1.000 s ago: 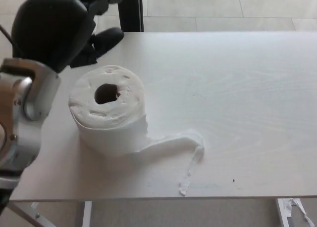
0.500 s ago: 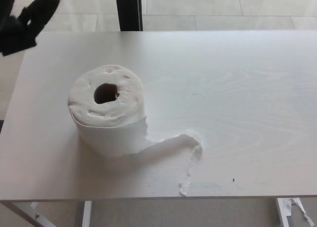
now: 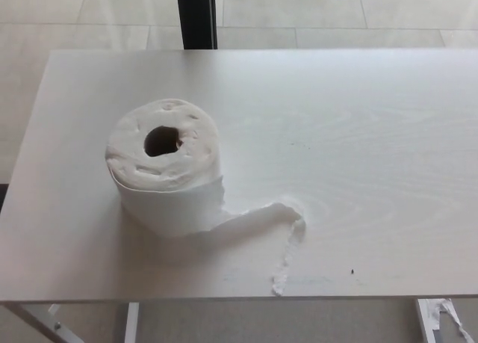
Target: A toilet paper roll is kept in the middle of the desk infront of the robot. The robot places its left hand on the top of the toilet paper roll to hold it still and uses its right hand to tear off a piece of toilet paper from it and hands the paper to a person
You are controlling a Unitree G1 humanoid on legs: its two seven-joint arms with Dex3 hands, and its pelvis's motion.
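Toilet paper roll [image 3: 164, 175] upright on desk [image 3: 358, 134], ragged tail [image 3: 280, 235] trailing; no robot hand visible.

We look down on a pale, wood-grained desk [image 3: 358, 134] with no hand of ours in view to place things against. The toilet paper roll [image 3: 164, 175] stands on end on the desk's left half, its core hole facing up. A loose tail of paper [image 3: 280, 231] trails from its base across the surface, ending ragged near the desk's front edge.
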